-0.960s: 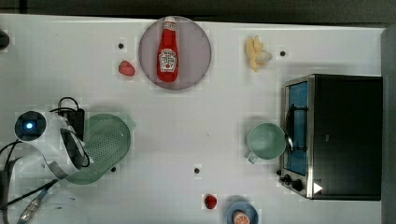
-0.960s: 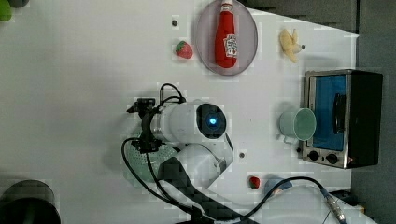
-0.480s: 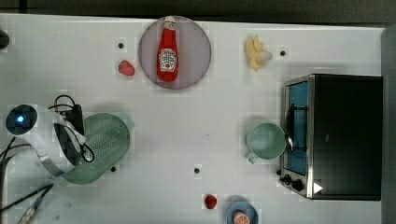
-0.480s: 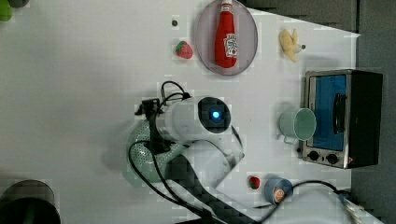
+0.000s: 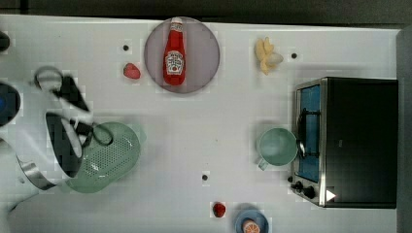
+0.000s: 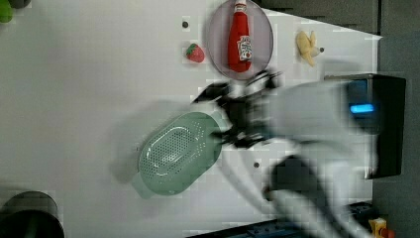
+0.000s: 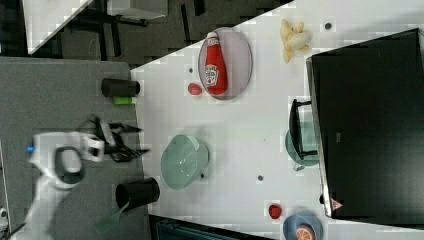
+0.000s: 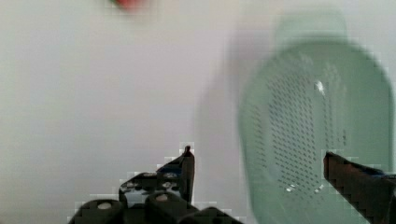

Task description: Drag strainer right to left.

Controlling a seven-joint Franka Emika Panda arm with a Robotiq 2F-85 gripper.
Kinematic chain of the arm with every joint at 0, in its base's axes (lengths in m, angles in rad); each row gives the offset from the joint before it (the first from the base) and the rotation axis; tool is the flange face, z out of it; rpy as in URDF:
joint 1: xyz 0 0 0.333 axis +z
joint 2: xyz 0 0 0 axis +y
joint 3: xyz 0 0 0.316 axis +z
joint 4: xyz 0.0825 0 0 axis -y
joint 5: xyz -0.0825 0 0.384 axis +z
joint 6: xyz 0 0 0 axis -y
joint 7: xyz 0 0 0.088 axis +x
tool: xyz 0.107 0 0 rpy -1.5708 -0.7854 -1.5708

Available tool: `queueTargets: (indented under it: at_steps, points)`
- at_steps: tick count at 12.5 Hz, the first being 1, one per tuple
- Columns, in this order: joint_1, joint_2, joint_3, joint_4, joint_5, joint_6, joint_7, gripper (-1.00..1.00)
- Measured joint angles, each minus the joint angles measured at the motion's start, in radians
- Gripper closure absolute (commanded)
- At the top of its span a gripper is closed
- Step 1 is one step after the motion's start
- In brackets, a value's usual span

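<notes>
While the strainer (image 5: 104,158) sat on the white table (image 5: 214,121) toward the top view's left, well apart from the mint cup (image 5: 276,146) beside the toaster oven (image 5: 347,141), the end effector (image 8: 259,163) hung with its jaws spread wide and nothing between them. In the wrist view one finger (image 8: 187,168) stood over bare table and the other (image 8: 359,179) over the strainer's perforated bowl, so the near rim lay roughly between the two. In the left view the strainer (image 6: 178,153) showed as an oval, its long axis running diagonally from lower left to upper right, with the end effector (image 6: 233,116) off its upper-right end. Judged from its place near the top view's left edge, the drag looked largely done.
</notes>
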Motion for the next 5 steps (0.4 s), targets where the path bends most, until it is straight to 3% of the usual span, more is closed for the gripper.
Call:
queueTargets:
  at_steps: [2, 5]
  points:
    - [0.001, -0.146, -0.145, 0.049, -0.015, -0.11, -0.13, -1.0]
    - [-0.047, -0.336, -0.332, 0.095, -0.18, -0.255, -0.325, -1.0]
